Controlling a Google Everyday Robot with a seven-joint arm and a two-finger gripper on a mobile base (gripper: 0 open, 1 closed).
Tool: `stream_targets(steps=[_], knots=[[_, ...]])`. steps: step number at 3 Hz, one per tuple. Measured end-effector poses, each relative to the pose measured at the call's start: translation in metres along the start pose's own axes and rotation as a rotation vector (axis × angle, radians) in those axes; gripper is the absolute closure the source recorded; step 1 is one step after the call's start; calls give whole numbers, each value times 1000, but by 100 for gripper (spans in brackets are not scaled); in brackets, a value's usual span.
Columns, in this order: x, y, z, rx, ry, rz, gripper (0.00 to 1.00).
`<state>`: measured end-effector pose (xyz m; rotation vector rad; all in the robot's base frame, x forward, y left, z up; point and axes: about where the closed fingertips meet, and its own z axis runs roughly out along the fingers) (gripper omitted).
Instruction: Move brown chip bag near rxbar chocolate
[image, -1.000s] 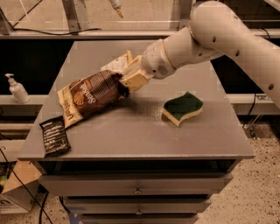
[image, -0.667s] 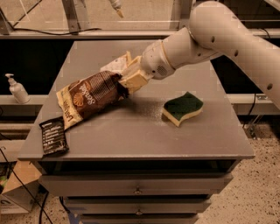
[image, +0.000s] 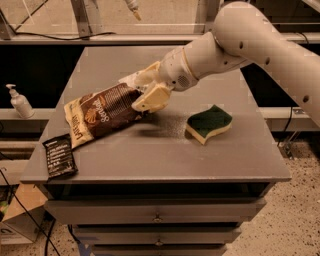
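The brown chip bag (image: 102, 114) lies tilted on the grey table (image: 165, 150), left of the middle, its cream lower end pointing down-left. My gripper (image: 147, 87) is at the bag's upper right end, its cream fingers (image: 152, 97) open at the crumpled top of the bag. The rxbar chocolate (image: 59, 156), a small flat black wrapper with white text, lies at the table's front left corner, touching the bag's lower end.
A green-and-yellow wavy sponge (image: 209, 122) lies right of the middle. A white pump bottle (image: 20, 101) stands on a shelf left of the table. Drawers (image: 157, 215) are under the tabletop. The white arm (image: 250, 45) reaches in from the upper right.
The bag and gripper have shifted slightly down and left toward the black bar; the fingers have opened.
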<state>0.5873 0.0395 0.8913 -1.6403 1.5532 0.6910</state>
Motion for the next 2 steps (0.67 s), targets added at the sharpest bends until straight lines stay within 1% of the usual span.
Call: stream_targets(steps=[1,2], knots=[[-1,1,2,-3,0,-1,0],[-1,1,2,-4,0,-1,0]])
